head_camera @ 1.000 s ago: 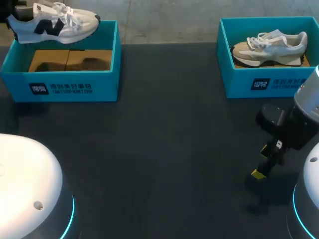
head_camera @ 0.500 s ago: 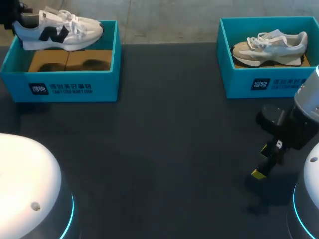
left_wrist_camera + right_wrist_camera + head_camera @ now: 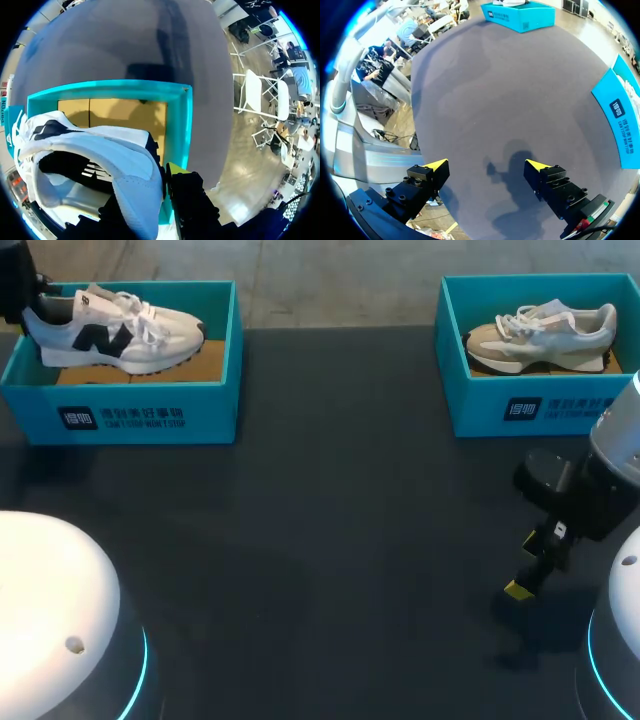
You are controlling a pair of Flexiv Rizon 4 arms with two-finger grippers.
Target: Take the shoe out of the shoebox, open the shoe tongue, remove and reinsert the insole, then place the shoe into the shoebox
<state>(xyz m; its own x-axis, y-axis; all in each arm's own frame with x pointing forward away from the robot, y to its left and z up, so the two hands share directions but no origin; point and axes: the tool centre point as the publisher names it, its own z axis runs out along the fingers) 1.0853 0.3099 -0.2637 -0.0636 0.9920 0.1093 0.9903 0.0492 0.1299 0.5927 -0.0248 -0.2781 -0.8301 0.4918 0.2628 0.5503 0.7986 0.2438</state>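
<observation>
A white shoe (image 3: 115,330) with navy side marks is in the left teal shoebox (image 3: 150,418), toe pointing right. My left gripper (image 3: 33,300) is shut on its heel at the box's left end. In the left wrist view the shoe (image 3: 100,150) fills the space ahead of the gripper (image 3: 162,177), with the heel collar pinched between the fingers and the shoebox (image 3: 180,125) with its cardboard floor under it. My right gripper (image 3: 525,565) hangs open over the table at the right, holding nothing; its fingers stand wide apart in the right wrist view (image 3: 487,165).
A second teal box (image 3: 520,405) at the back right holds a beige and white shoe (image 3: 540,335). From the right wrist this box (image 3: 625,120) is beside the gripper and the left box (image 3: 520,15) far ahead. Dark tabletop (image 3: 330,540) lies between.
The left gripper has come down with the shoe, from above the left box's rim into the box. The right arm has not moved.
</observation>
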